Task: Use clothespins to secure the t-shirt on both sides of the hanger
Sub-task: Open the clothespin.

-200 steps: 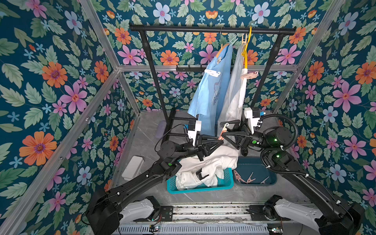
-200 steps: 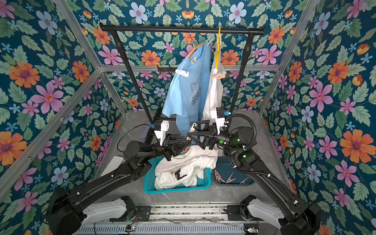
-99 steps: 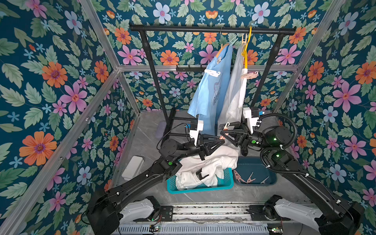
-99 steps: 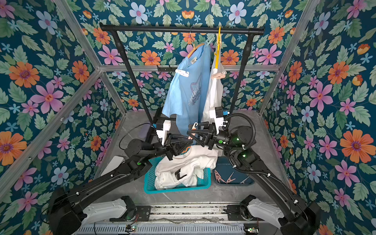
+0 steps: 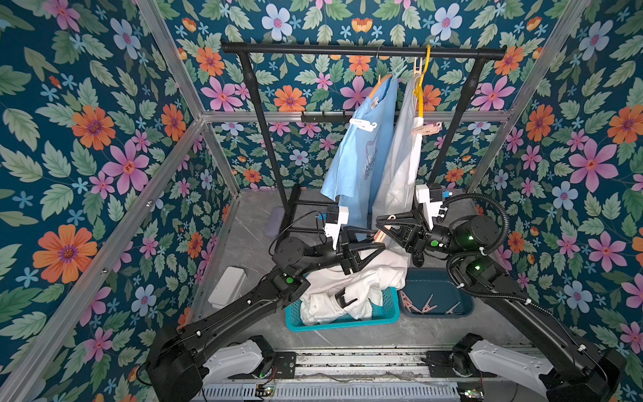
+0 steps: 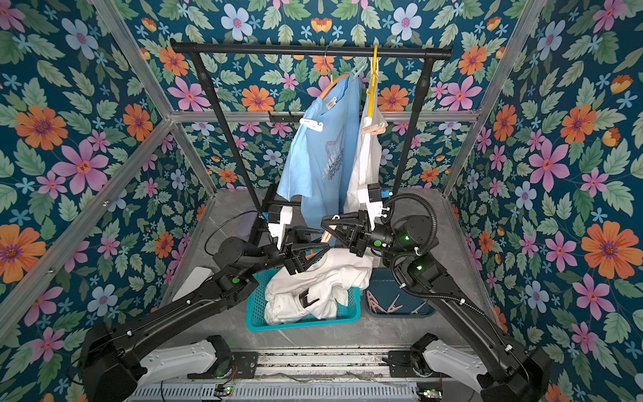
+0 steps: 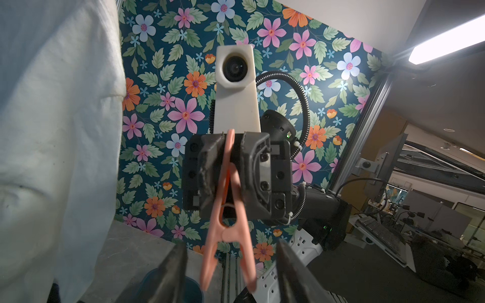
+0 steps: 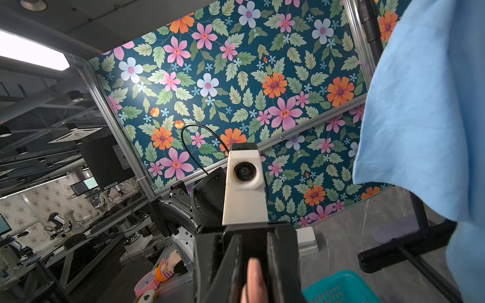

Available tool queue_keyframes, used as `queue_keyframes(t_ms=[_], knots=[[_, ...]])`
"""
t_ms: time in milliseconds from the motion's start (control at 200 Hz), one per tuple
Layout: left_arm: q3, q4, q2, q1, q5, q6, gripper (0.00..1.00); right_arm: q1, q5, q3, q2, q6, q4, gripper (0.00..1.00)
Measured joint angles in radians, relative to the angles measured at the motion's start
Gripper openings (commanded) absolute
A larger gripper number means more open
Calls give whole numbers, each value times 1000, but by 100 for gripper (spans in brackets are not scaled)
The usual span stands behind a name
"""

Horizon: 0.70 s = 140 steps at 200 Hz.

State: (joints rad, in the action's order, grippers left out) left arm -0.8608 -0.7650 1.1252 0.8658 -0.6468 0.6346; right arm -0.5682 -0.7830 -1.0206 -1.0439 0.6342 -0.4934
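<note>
**Pink peg pinched by the right gripper, in front of the hung shirts**

Nearest the arms' bases, a teal basket (image 5: 341, 323) holds crumpled white garments (image 5: 348, 296). Just beside it, a dark blue bin (image 5: 435, 315) holds the spare clothespins (image 5: 422, 306). Above the basket the two grippers meet tip to tip. The right gripper (image 7: 231, 168) is clamped on one end of a pink clothespin (image 7: 227, 210) (the left wrist view shows this plainly). The peg's two splayed legs point towards the left gripper (image 7: 231, 245), whose fingers stand spread on either side of those legs, apart from them. Behind, a blue t-shirt (image 5: 362, 156) hangs on a wooden hanger (image 5: 377, 85) with a white peg (image 5: 363, 124) on its shoulder. Beside it a white t-shirt (image 5: 400, 167) hangs on a yellow hanger (image 5: 421, 87), with a pale pink peg (image 5: 426, 129) on its shoulder. Both hangers hook over the black rail (image 5: 313, 50).
</note>
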Motion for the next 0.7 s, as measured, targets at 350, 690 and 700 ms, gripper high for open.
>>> queue_keyframes(t_ms=[350,690,700], knots=[[-43,454,-228,0,176,-290,99,0,124,13,87,-148,208,0],[-172,1165,-80,-41,460,-773,82,0,322,63,306,-407,599,0],[-170,1179,-76,-48,468,-784,81,0,325,65,311,-411,608,0]])
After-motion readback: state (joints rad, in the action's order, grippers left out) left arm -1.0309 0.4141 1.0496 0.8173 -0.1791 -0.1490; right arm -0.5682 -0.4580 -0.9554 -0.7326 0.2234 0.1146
